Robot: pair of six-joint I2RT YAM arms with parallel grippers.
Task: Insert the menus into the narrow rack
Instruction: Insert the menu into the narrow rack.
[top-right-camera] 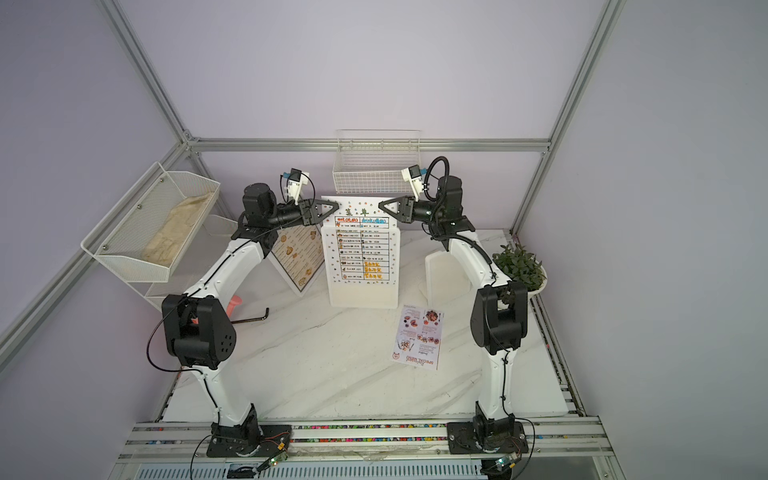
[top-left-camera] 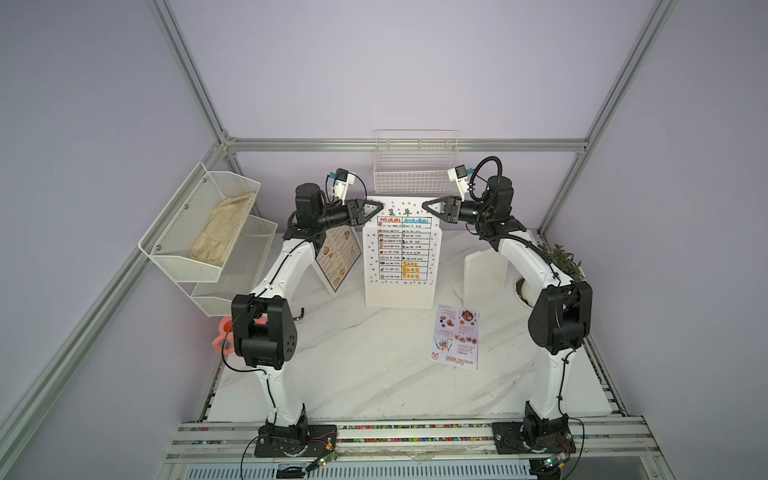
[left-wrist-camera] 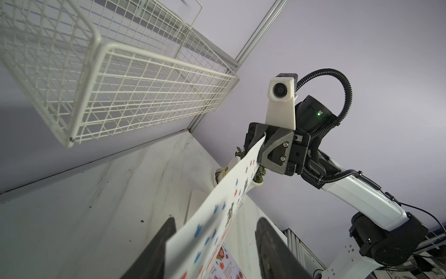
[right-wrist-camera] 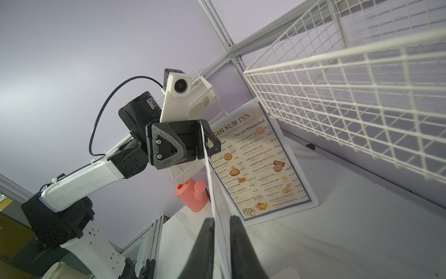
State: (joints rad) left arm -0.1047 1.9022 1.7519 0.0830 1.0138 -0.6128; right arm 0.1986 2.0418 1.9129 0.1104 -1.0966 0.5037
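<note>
Top views: three menus. Grid menu (top-left-camera: 401, 245) upright in white rack (top-left-camera: 399, 291), its top corners between left gripper (top-left-camera: 374, 206) and right gripper (top-left-camera: 432, 206). DIM SUM menu (top-right-camera: 297, 255) leans behind left arm; leaflet (top-right-camera: 417, 337) flat on table (top-right-camera: 332, 374).

Left wrist: sheet between parted jaws, untouched; wire basket (left-wrist-camera: 120, 79) nearby.

Right wrist: jaws slightly apart around sheet edge, grip unclear.

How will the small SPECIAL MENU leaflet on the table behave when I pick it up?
The SPECIAL MENU leaflet lies flat on the smooth marble table, so it will probably slide rather than lift when pinched. It looks like a thin sheet, so it is likely light and floppy, drooping if held by one edge.
</note>
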